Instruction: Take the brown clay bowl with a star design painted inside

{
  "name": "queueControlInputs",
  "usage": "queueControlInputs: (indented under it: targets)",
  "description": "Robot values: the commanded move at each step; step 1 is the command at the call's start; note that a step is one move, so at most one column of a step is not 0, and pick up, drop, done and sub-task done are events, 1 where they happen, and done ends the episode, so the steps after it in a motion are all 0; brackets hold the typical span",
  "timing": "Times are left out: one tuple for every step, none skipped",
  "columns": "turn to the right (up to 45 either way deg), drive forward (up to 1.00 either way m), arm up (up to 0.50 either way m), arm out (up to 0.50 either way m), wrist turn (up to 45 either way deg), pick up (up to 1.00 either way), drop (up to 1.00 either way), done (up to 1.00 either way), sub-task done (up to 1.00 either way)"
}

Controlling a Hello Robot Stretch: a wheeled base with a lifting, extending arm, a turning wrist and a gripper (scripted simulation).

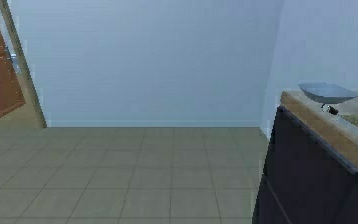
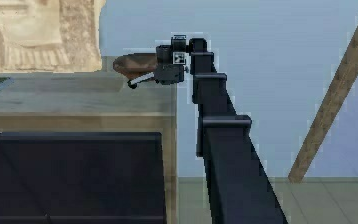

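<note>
One arm reaches out — gripper at a brown bowl.

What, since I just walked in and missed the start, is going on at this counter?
The robot's arm reaches out over a stone-topped counter. Its gripper is at a brown bowl near the counter's corner. The bowl seems to rest on the countertop, so I cannot tell whether the gripper holds it. A carved stone relief stands behind.
</note>
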Motion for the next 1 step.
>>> queueControlInputs:
  targets:
    - [0.0,0.00,0.00,0.00,0.0,0.00,0.00,1.00,0.00]
